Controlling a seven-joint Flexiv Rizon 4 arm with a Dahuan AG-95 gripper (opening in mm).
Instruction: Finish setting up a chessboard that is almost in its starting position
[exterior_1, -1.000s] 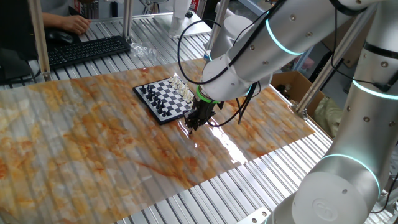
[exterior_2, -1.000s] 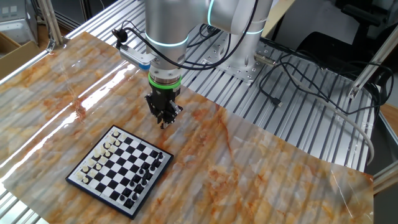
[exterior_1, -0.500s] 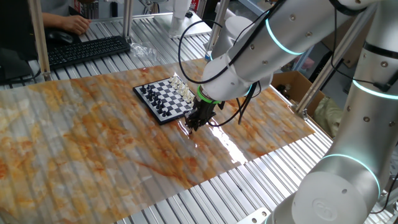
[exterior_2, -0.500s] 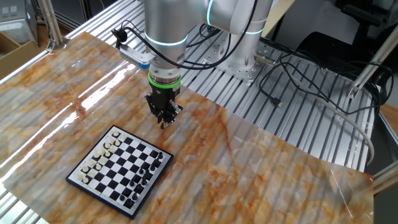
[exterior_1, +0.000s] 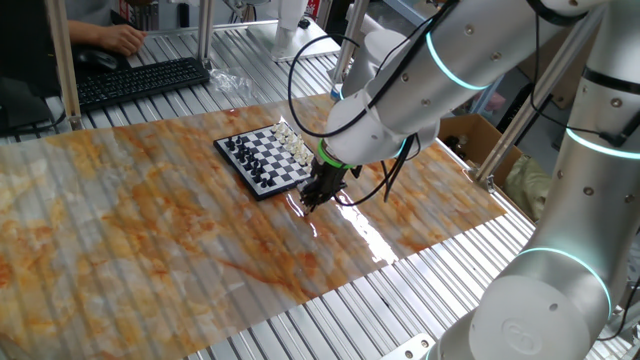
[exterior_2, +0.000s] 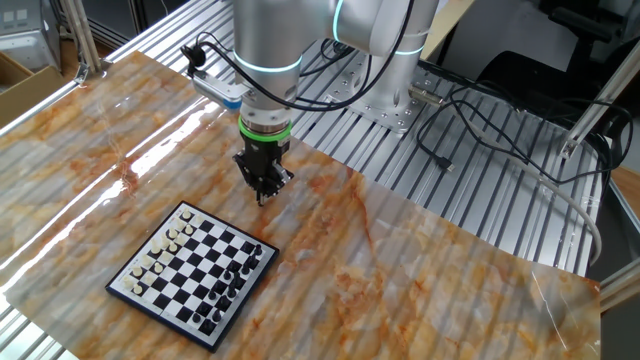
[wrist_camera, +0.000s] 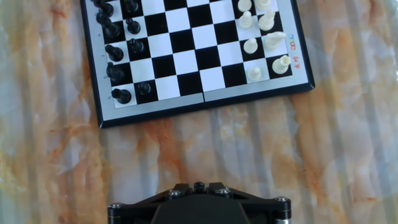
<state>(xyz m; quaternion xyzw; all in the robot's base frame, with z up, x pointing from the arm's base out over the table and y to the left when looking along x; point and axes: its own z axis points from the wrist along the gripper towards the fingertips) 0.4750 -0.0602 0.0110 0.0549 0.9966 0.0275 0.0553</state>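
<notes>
The chessboard (exterior_1: 262, 160) lies on the marbled mat, with black pieces along one side and white pieces along the other. It also shows in the other fixed view (exterior_2: 195, 275) and in the hand view (wrist_camera: 196, 102). My gripper (exterior_1: 309, 199) hangs low over the mat just off the board's side rim, pointing down; it also shows in the other fixed view (exterior_2: 263, 195). In the hand view my gripper (wrist_camera: 199, 185) has its jaws close together, with nothing pinched between them.
A black keyboard (exterior_1: 140, 80) and a person's hand are at the far end of the table. Cables (exterior_2: 480, 110) run over the metal slats behind the arm's base. A cardboard box (exterior_1: 475, 135) stands beside the table.
My gripper has stayed in place beside the board. The board and its pieces have not moved.
</notes>
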